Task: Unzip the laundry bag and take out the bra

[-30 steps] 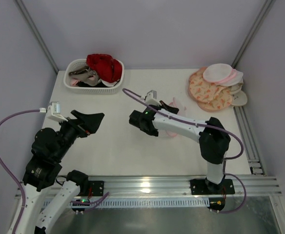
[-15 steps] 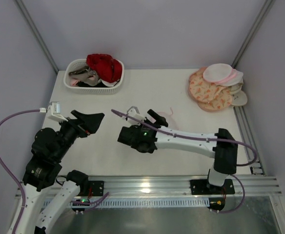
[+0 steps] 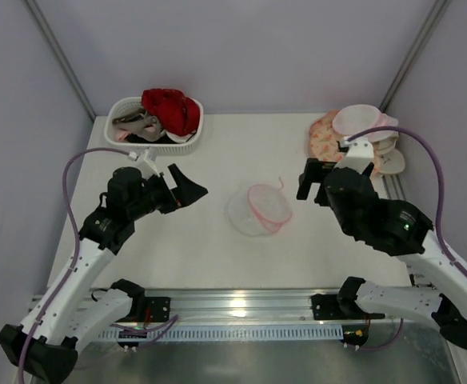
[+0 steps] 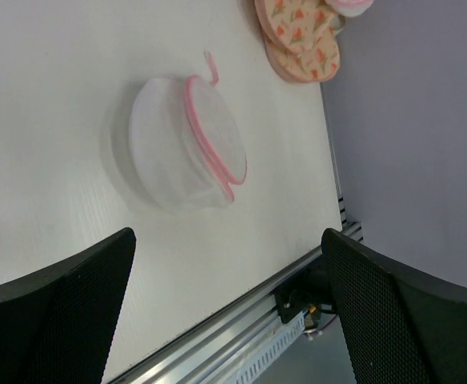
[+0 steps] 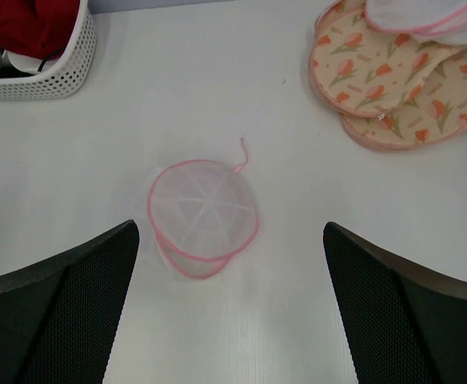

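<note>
The laundry bag [image 3: 257,210] lies mid-table, a small round pouch of translucent white mesh with a pink zipper rim and a pink pull cord. It also shows in the left wrist view [image 4: 181,144] and the right wrist view [image 5: 203,216]. The bra is hidden; I cannot make one out through the mesh. My left gripper [image 3: 187,190] hovers to the bag's left, open and empty [image 4: 229,312]. My right gripper [image 3: 309,182] hangs to the bag's right, also open with nothing between its fingers [image 5: 233,312]. Neither gripper touches the bag.
A white slotted basket [image 3: 187,142] with a red garment and other pieces stands at the back left [image 5: 49,68]. A stack of peach-patterned round pouches [image 3: 345,148] lies at the back right [image 5: 393,72]. An aluminium rail [image 3: 241,300] runs along the near edge.
My right arm has pulled back from over the bag to the right side and its jaws have opened. My left arm has reached forward towards the centre. The bag now lies uncovered.
</note>
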You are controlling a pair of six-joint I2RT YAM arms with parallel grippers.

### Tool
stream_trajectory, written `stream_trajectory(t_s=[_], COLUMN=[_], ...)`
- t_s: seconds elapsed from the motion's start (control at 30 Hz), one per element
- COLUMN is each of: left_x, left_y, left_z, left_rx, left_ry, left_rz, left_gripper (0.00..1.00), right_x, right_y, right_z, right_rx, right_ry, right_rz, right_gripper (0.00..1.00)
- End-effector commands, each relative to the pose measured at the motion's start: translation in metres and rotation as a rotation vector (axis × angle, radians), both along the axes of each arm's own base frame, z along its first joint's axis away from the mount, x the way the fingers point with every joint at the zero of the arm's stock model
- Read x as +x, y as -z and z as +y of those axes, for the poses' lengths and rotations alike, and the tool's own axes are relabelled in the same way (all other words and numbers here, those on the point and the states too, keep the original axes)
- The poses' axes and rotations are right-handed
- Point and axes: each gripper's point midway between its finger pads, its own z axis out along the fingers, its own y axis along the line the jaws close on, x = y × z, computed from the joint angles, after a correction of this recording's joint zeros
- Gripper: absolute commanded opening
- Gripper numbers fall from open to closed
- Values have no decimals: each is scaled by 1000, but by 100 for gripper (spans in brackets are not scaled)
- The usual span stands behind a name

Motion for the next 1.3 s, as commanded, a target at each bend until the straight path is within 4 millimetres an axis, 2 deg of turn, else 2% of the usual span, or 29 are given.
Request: stream_trajectory(t_s=[0.0, 0.03, 0.1, 0.17, 0.2, 0.27, 0.3, 0.4, 0.47, 0.5, 0.6, 0.63, 0.67, 0.7, 0.73, 0.8, 0.83, 0.93, 1.13, 1.2, 1.27], left_x=[-7, -6, -3, 3, 5, 2, 7, 10, 11, 14, 18, 20, 23, 24, 24, 31, 30, 39, 64, 68, 75], left_y=[-9, -6, 7, 23, 29, 38, 42, 59, 69, 83, 95, 110, 113, 118, 137, 144, 160, 167, 156, 165, 162], left_z=[-23, -27, -39, -50, -54, -65, -69, -83, -92, -99, -116, -120, -124, -127, -128, -130, -128, -133, -149, -154, -164], left_rx=[-54, -61, -60, -47, -32, -19, -21, -30, -24, -11, 11, 39, 60, 76, 118, 157, 198, 217, 174, 184, 177], left_ry=[120, 130, 157, 166, 157, 169, 158, 168, 178, 179, 180, 172, 159, 154, 146, 115, 100, 64, 13, 14, 14], left_rz=[-38, -21, 27, 77, 84, 106, 101, 139, 161, 200, 214, 250, 250, 259, 307, 323, 363, 359, 304, 324, 322], left_gripper=[99, 99, 100, 99, 99, 99, 100, 99, 99, 99, 100, 100, 99, 100, 99, 100, 100, 99, 100, 99, 99], right_x=[-10, -6, -8, -6, -7, -5, -9, -9, -13, -13, -21, -23, -26, -28, -31, -35, -37, -42, -47, -47, -48], right_y=[14, 28, 48, 60, 75, 77, 88, 98, 95, 93, 86, 87, 83, 81, 82, 78, 79, 78, 78, 80, 79], right_z=[-5, -13, -11, -6, -5, -1, 1, 0, -7, -10, -18, -22, -25, -28, -30, -35, -37, -41, -49, -50, -50], right_rx=[194, 200, 219, 260, 260, 344, 371, 440, 460, 467, 478, 469, 477, 480, 476, 480, 475, 470, 456, 450, 453], right_ry=[-40, 0, -11, -9, -10, 1, -17, 5, 22, 33, 36, 46, 48, 50, 53, 57, 62, 60, 68, 70, 66], right_rz=[44, 66, 115, 151, 180, 173, 190, 188, 171, 163, 141, 144, 132, 125, 129, 117, 123, 114, 106, 107, 101], right_gripper=[99, 99, 99, 99, 99, 100, 99, 100, 100, 99, 100, 100, 100, 100, 100, 99, 99, 99, 100, 99, 99])
